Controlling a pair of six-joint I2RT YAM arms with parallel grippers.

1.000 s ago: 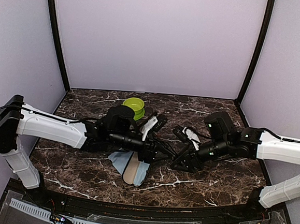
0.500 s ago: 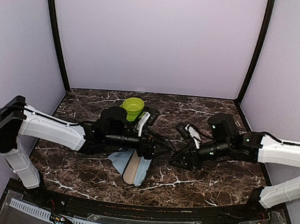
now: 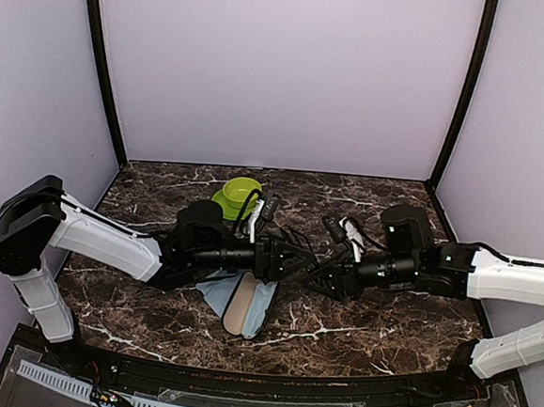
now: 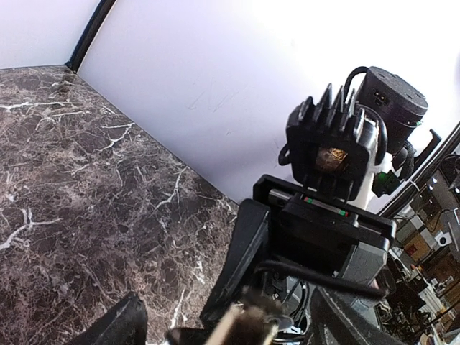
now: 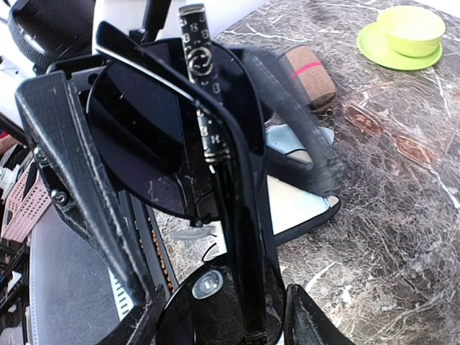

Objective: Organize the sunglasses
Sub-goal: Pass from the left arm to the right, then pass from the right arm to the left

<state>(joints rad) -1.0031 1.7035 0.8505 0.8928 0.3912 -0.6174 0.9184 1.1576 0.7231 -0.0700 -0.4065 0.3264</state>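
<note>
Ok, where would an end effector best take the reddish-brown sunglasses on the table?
Probably at the bridge between the lenses of the reddish-brown sunglasses, coming straight down: they lie flat on the table, lenses side by side, and the bridge is the narrowest part.

Pairs of sunglasses: two, namely black-framed sunglasses (image 5: 144, 136) and reddish-brown-lensed sunglasses (image 5: 364, 119).
Brown striped case (image 5: 310, 75): one.
Green bowl (image 5: 411, 27): one.
Green saucer (image 5: 379, 56): one.
Light blue cloth (image 3: 213, 291): one.
Beige oblong item (image 3: 240, 307): one.
Robot arms: two, namely left arm (image 3: 100, 237) and right arm (image 3: 516, 275).
</note>
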